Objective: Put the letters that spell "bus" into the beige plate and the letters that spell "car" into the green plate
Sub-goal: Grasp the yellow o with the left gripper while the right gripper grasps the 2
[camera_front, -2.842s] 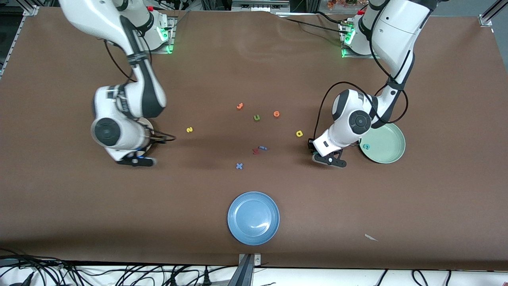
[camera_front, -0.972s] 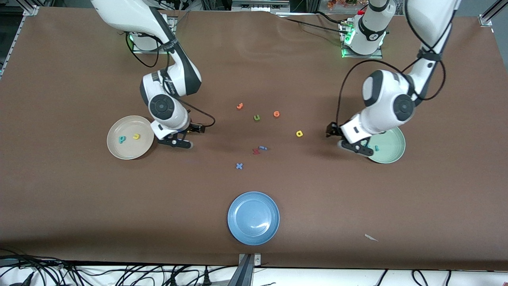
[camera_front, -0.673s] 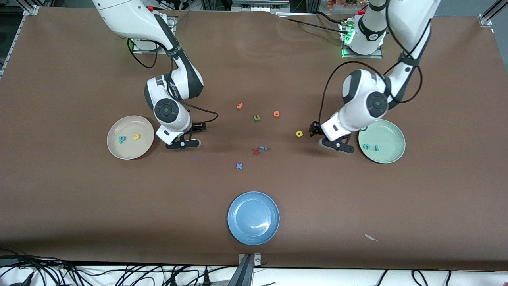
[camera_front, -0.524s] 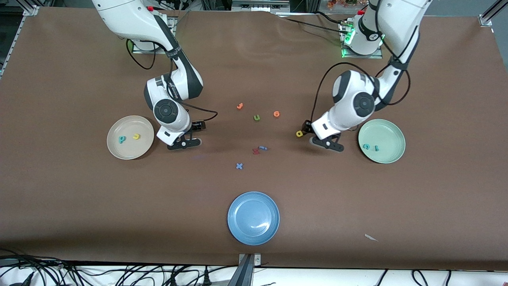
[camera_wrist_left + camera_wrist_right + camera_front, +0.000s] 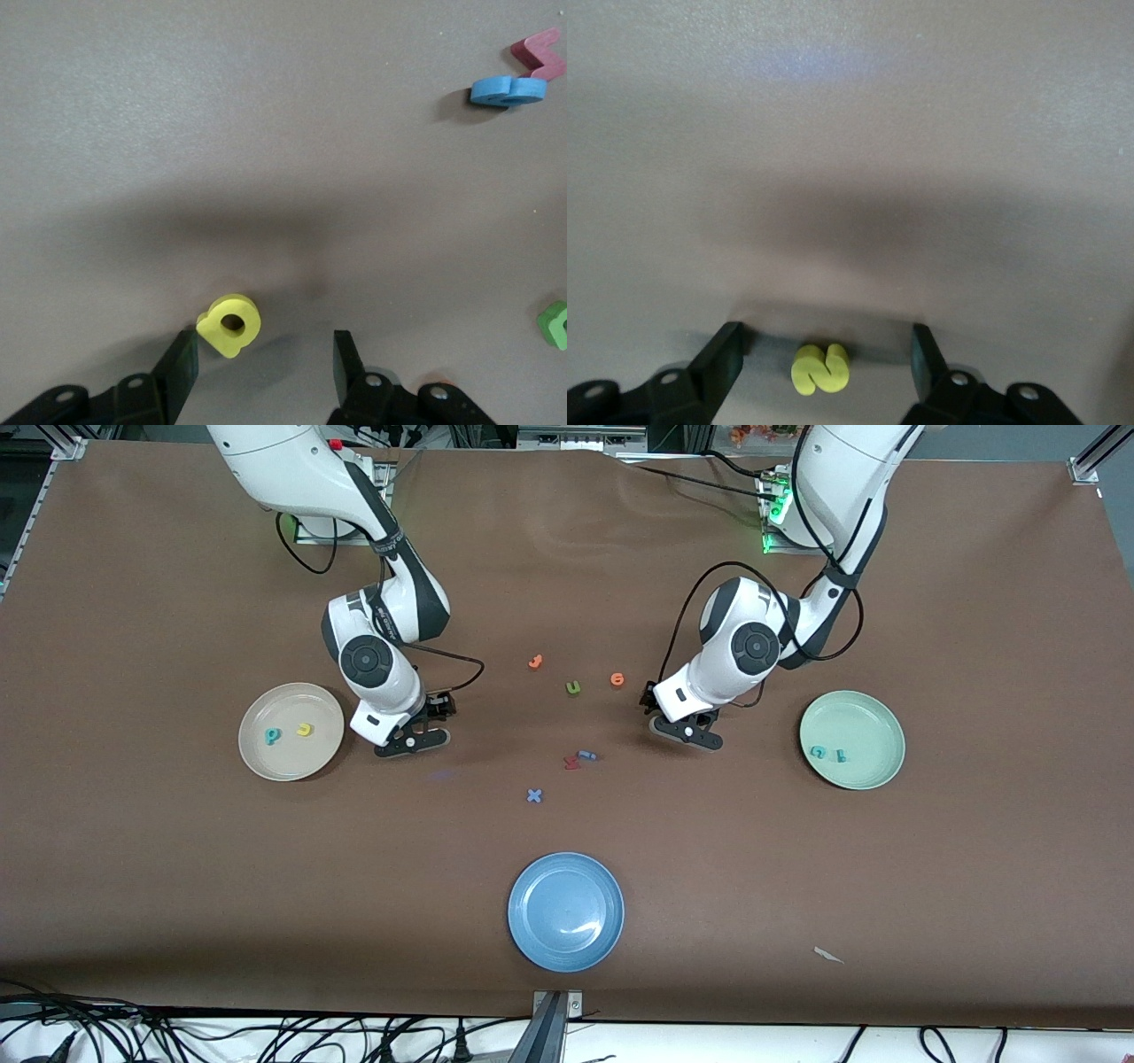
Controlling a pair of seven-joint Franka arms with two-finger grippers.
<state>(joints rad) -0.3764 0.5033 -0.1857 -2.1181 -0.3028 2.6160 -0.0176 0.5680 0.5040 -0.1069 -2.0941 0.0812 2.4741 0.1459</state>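
Both grippers sit low over a yellow letter each, fingers apart around it.

The left gripper is down at the table with the yellow a between its spread fingers, just beside one of them and not squeezed. That spot lies between the green plate and the loose letters at mid-table. The green plate holds the teal c and the teal r side by side. The right gripper is low just beside the beige plate, on that plate's mid-table side. Its fingers stand wide with the yellow s between them, untouched. The beige plate holds the teal b and the yellow u. The blue plate lies nearer the front camera than the beige plate, toward mid-table.
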